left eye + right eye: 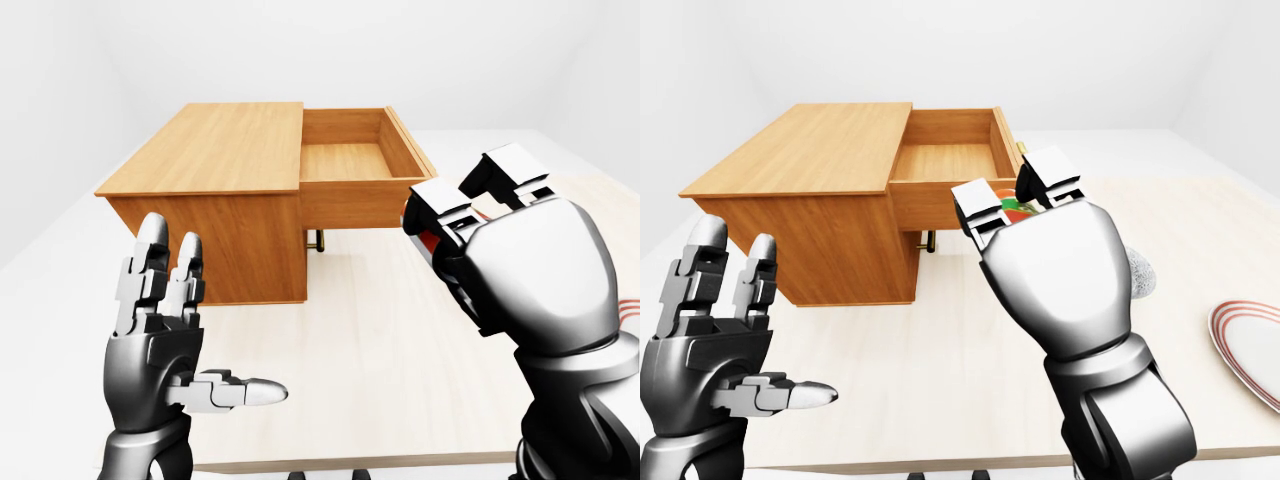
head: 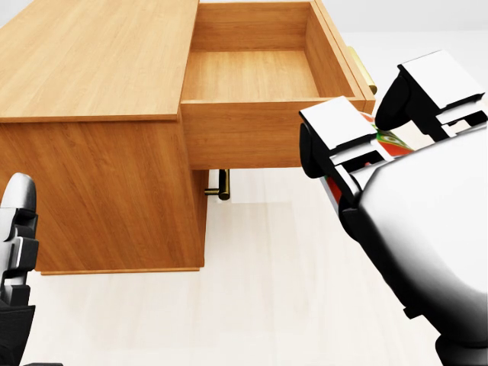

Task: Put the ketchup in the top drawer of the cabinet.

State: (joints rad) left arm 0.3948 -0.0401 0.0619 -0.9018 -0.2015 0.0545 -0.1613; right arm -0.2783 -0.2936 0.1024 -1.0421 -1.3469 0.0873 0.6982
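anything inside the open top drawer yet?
Nothing visible: the open wooden top drawer shows a bare floor. Its near-right corner is hidden by the right hand, which holds the red ketchup bottle.

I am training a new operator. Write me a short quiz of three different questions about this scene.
1. True or false: the top drawer is open and holds nothing.
2. Which robot hand grips the ketchup? A) left B) right
3. Fill in: the left robot hand has its fingers ____.

Key: 1 true; 2 B, the right robot hand; 3 open, holding nothing.
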